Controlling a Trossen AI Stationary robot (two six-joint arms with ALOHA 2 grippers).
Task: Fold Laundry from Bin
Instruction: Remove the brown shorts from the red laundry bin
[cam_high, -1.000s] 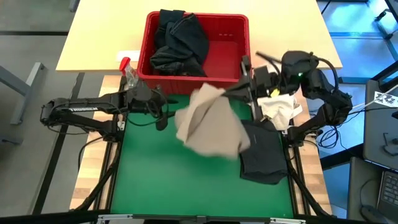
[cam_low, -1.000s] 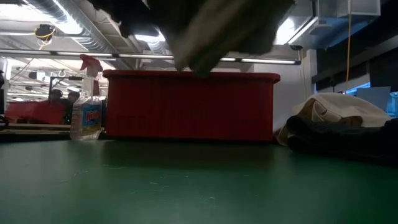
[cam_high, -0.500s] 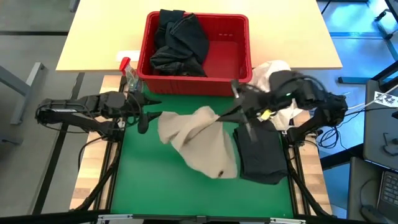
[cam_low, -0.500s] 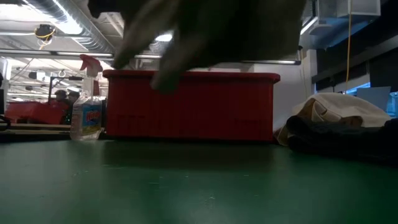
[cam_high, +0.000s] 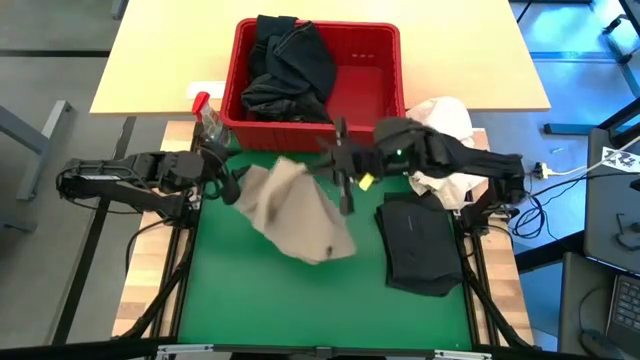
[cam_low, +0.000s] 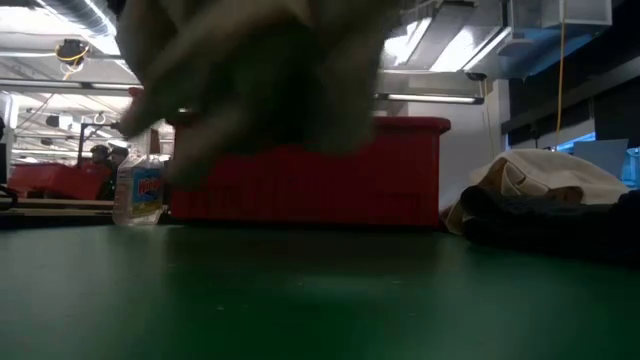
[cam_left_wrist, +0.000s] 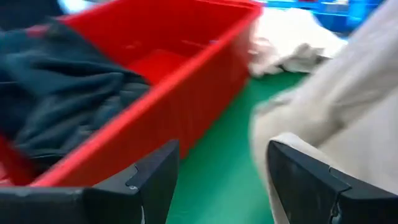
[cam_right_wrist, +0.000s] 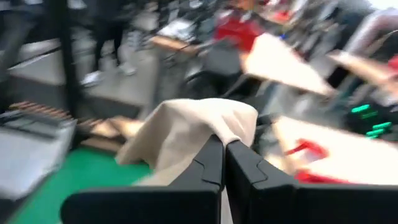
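Observation:
The khaki-beige garment (cam_high: 297, 212) hangs over the green mat (cam_high: 250, 300), with my right gripper (cam_high: 340, 172) shut on its top. Blur smears it in the low view (cam_low: 260, 80). My left gripper (cam_high: 232, 186) stands open at the mat's left edge. The garment (cam_left_wrist: 348, 93) hangs just beyond one of its fingers, and nothing lies between them. The red bin (cam_high: 385, 75) stands past the mat's far edge and holds dark laundry (cam_high: 290, 65). A dark garment (cam_high: 420, 245) lies flat on the mat's right side. My right gripper pinches a bunched fold at the garment's top (cam_right_wrist: 229, 123) between its two shut fingers (cam_right_wrist: 208, 165). The fingers come nearly level from the table's right. The cloth hangs slack below and to the left of them, clear of the mat in the low view.
A white cloth bundle (cam_high: 445, 125) lies at the mat's far right, behind the dark garment. A clear spray bottle with a red top (cam_high: 207, 118) stands beside the bin's left near corner. The near half of the mat is bare green.
My right gripper has carried the khaki garment toward the table's left edge and slightly down, away from the white bundle. The cloth has swung left with it and stays off the mat. My left gripper has drawn back toward the left edge and stays open.

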